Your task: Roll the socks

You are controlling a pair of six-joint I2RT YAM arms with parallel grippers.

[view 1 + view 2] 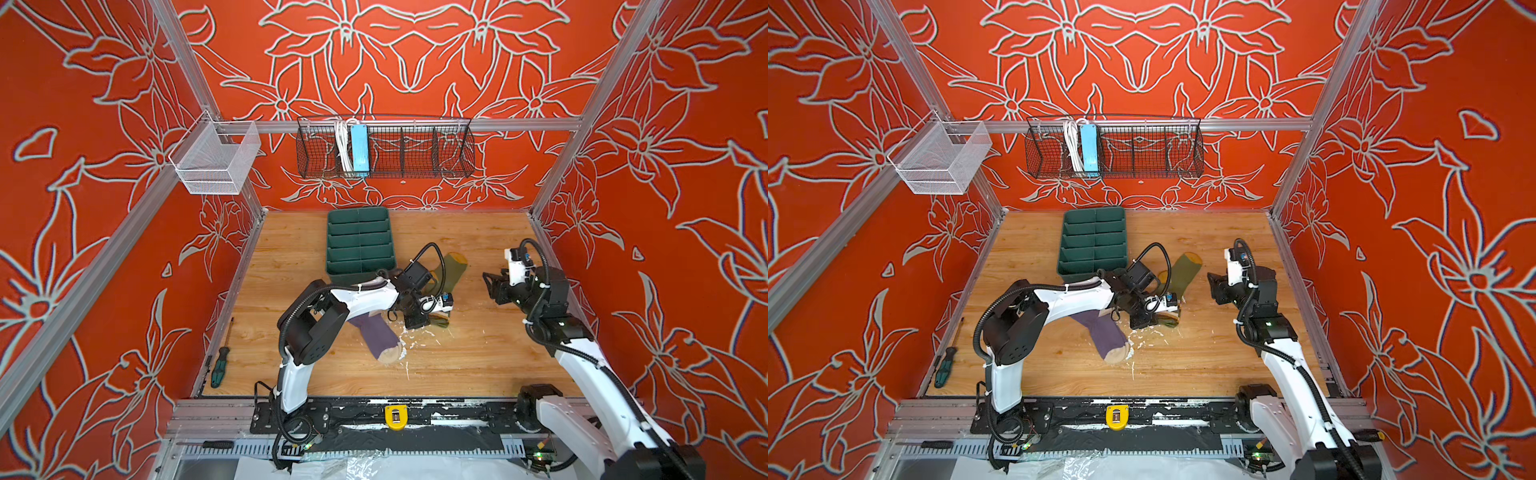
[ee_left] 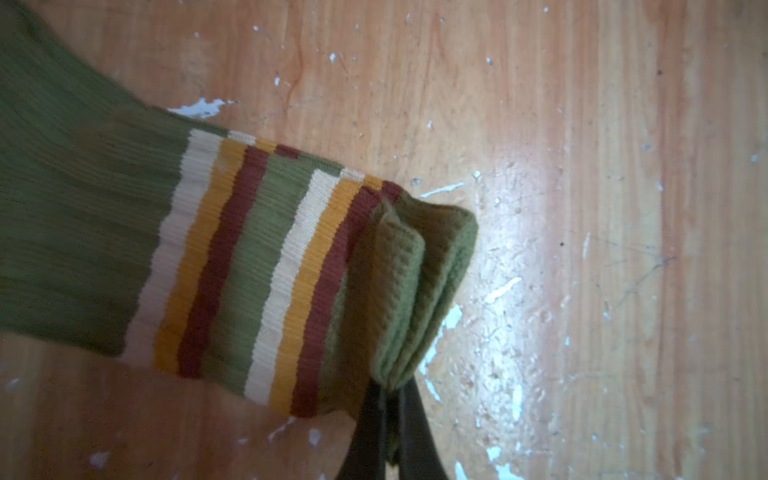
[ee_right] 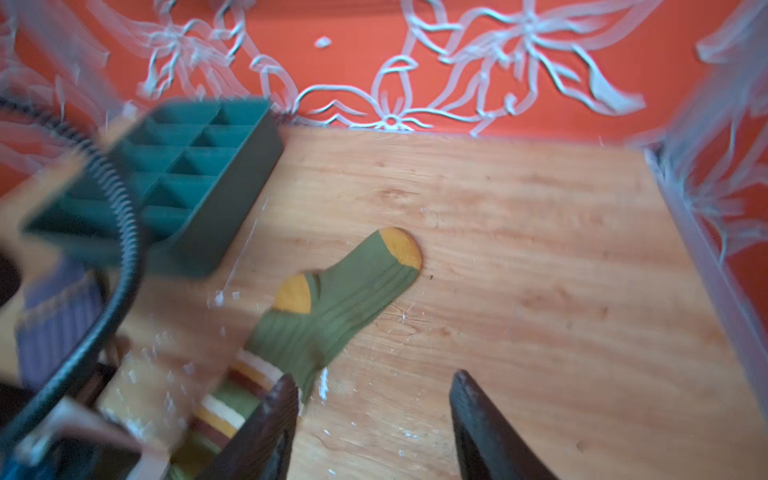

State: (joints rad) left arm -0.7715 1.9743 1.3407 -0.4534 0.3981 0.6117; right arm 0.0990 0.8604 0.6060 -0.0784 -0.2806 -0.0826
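Left pincer (image 2: pixel 390 395) is clamping the folded cuff of green sock (image 2: pixel 232 257), whose leg is trailing away from it across surface (image 2: pixel 582 208). The knit looks soft, light and limp, so it is probably going to sag. Right pincer (image 3: pixel 374 395) is hovering, jaws apart, empty. Purple sock (image 1: pixel 376 336) is lying near left pincer.

Wood-grain tabletop (image 1: pixel 478 357): scuffed, speckled with white flecks (image 1: pixel 415 337) near the middle. Carries dark green divided tray (image 1: pixel 359 245) at back centre; olive-green sock (image 1: pixel 454 269) just beside its right front corner; purple sock (image 1: pixel 376 336) nearer the front, beige toe forward; green-handled screwdriver (image 1: pixel 219 368) along left edge.
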